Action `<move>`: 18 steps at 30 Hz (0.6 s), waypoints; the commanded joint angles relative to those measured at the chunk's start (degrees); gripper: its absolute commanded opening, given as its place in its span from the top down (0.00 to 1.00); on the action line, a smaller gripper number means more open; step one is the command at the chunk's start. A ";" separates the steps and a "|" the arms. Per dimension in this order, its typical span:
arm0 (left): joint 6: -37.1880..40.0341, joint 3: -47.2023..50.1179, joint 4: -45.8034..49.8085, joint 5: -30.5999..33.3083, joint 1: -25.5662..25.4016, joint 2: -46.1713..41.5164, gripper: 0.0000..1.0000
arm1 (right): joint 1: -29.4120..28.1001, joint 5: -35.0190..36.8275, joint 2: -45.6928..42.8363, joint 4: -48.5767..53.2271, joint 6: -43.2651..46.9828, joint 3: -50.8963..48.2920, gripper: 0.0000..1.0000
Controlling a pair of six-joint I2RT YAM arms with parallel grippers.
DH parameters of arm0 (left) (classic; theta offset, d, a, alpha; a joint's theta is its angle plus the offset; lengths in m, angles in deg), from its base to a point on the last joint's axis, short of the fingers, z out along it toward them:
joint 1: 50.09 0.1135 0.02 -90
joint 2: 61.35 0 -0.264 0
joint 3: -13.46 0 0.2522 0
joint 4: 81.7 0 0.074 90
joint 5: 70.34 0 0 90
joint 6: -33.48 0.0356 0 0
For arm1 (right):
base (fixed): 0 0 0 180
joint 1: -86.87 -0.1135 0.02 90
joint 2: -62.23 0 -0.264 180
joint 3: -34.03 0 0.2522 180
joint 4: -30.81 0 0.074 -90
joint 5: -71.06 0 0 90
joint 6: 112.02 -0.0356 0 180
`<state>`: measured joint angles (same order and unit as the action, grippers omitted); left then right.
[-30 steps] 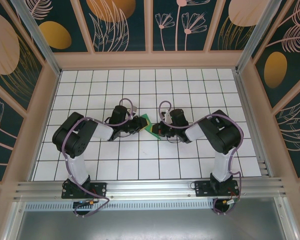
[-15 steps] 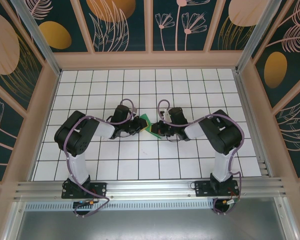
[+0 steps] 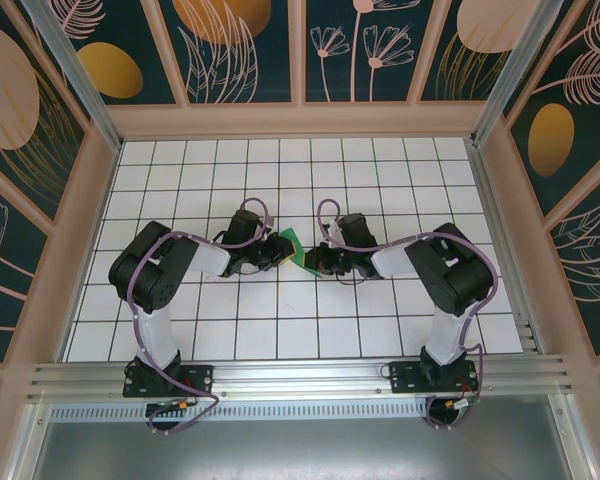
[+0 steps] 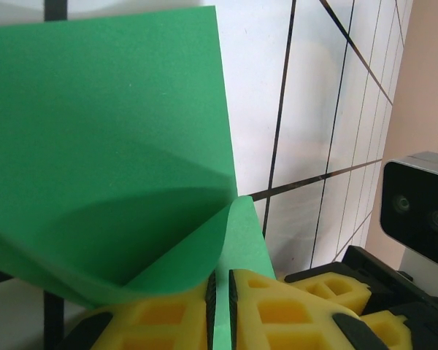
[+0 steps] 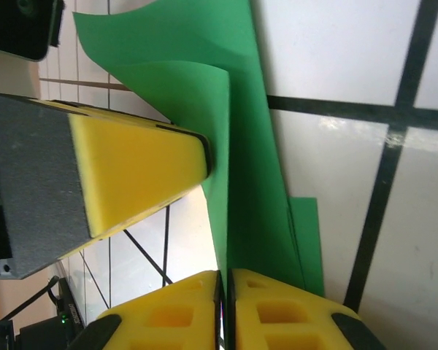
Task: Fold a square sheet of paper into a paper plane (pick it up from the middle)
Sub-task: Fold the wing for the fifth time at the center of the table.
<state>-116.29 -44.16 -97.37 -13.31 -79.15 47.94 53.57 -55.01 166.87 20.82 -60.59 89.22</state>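
Observation:
The square sheet of paper is bright green and stands folded between the two grippers at the middle of the table. In the left wrist view the paper curls up ahead of my left gripper, whose yellow fingers are shut on its edge. In the right wrist view the paper runs upward as a creased flap, and my right gripper is shut on its lower edge. The left gripper's yellow finger presses against the paper from the left. From above, the left gripper and right gripper face each other.
The white gridded table is walled by a tan frame at the back and sides. A metal rail carries both arm bases at the near edge. The right arm's camera housing sits close to the left gripper.
The right arm's elbow has shifted slightly to the right. The grippers and the paper between them stay at the same spot.

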 commanded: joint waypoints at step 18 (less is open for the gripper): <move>0.62 1.83 -2.92 -3.41 -0.19 -5.42 0.76 | 0.59 3.57 5.27 8.82 2.09 2.93 0.91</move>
<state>-116.13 -43.18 -98.13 -14.91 -79.15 44.66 54.03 -55.98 168.64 25.61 -59.84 91.80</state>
